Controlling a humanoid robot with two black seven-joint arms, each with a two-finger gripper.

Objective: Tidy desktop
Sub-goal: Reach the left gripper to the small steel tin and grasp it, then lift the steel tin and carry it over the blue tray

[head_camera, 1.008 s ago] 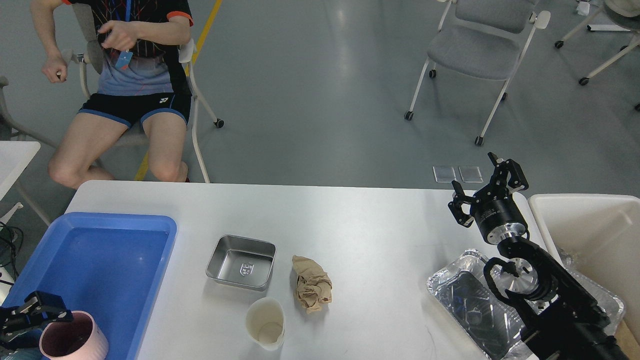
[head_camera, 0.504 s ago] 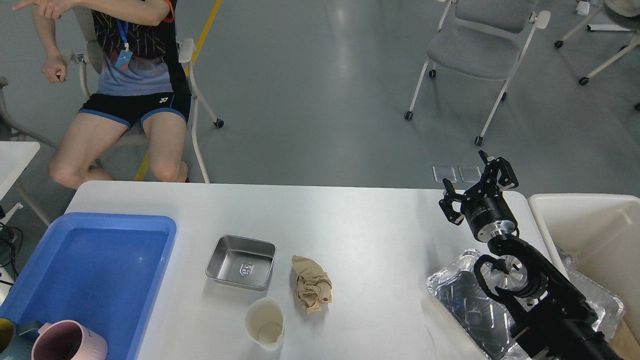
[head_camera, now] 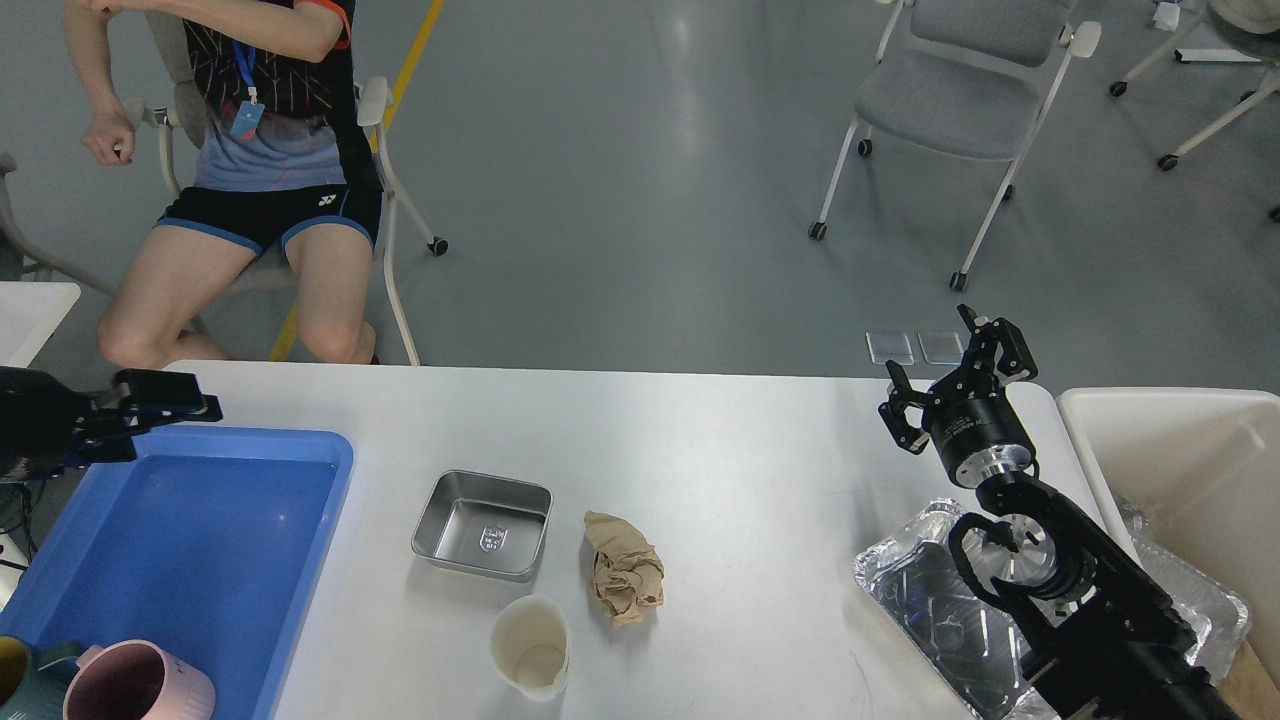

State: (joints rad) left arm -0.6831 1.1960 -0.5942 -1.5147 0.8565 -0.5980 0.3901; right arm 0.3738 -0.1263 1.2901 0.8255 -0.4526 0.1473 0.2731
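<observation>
White desktop fills the near half of the view, rounded far corners, widest surface here. Left gripper hangs over the far-left corner of the desktop, just above the far rim of the blue tray; fingers point right, seen side-on and dark, so I cannot tell how far apart they are, and nothing is visibly held. Right gripper sits above the far-right part of the desktop, fingers spread wide apart and empty, pointing away toward the floor. Blue tray lies on the left side of the desktop, its near-left corner holding a pink mug, with a dark teal item just beside it and a sliver of yellow at the frame edge. Middle of the desktop: square metal dish, empty, upright. Just right of it, apart, a crumpled brown paper wad. Nearer, between the two, a white paper cup, upright, empty. Near-right: crinkled foil tray, partly hidden by the right arm, overhanging toward the cream bin just beside the desktop's right edge. Person in black shorts sits on a chair beyond the far-left edge. Empty grey chair far right on the grey floor. Small white table corner at the left edge.
</observation>
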